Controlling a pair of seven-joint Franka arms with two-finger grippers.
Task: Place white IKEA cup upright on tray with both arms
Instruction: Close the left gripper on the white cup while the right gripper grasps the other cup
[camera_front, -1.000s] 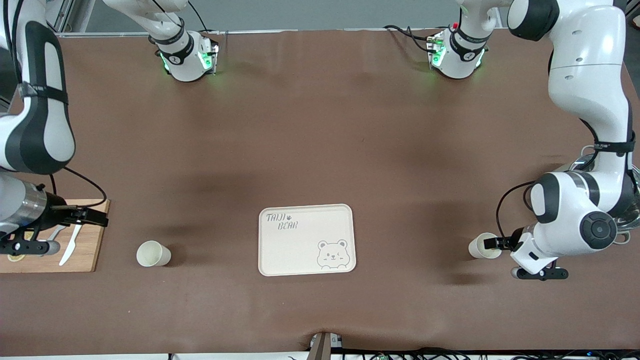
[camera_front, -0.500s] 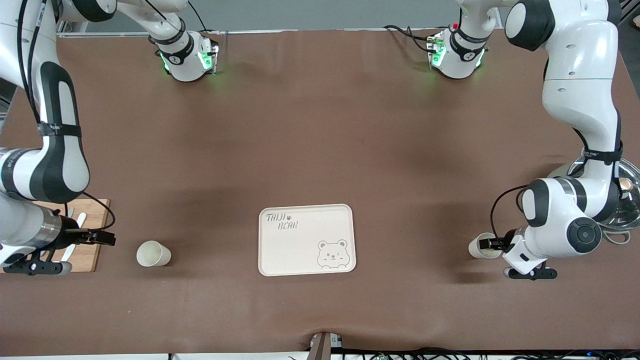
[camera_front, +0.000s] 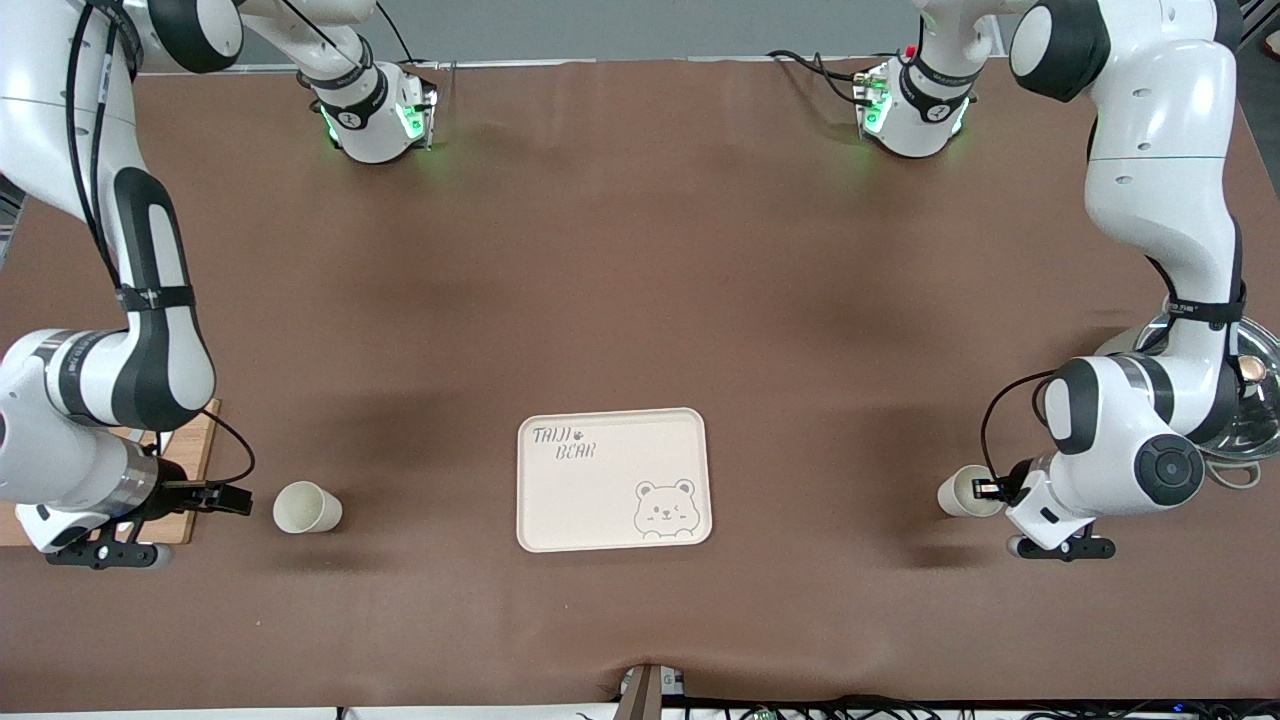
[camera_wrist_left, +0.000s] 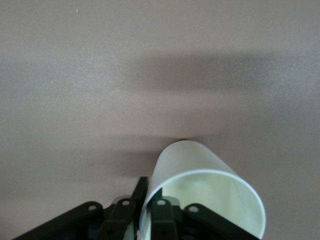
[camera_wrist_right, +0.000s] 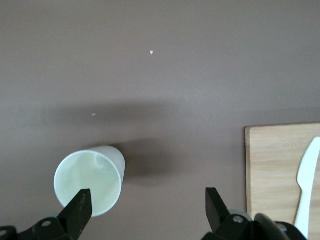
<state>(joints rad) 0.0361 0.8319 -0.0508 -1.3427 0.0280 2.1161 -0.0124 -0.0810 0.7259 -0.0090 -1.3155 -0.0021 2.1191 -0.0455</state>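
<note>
The cream tray (camera_front: 580, 500), printed "TAIJI" with a bear face, lies mid-table near the front camera. Two white cups lie on their sides. One cup (camera_front: 306, 507) is toward the right arm's end, its mouth facing my right gripper (camera_front: 235, 497). That gripper is open and still well above the table, just short of the cup. In the right wrist view the cup (camera_wrist_right: 90, 180) sits by one fingertip (camera_wrist_right: 80, 210), not between them. The other cup (camera_front: 958, 492) is toward the left arm's end. My left gripper (camera_wrist_left: 149, 192) is shut on the rim of this cup (camera_wrist_left: 200, 165), one finger inside and one outside.
A wooden cutting board (camera_front: 195, 455) lies at the right arm's end, mostly hidden under that arm. The right wrist view shows it (camera_wrist_right: 270, 165) with a white plastic knife (camera_wrist_right: 307, 170) on it. A metal lidded pot (camera_front: 1250, 400) sits at the left arm's end.
My right arm has swung from over the cutting board toward its cup, and its gripper now hangs above and just beside the cup's mouth. The left gripper has stayed at its cup's rim.
</note>
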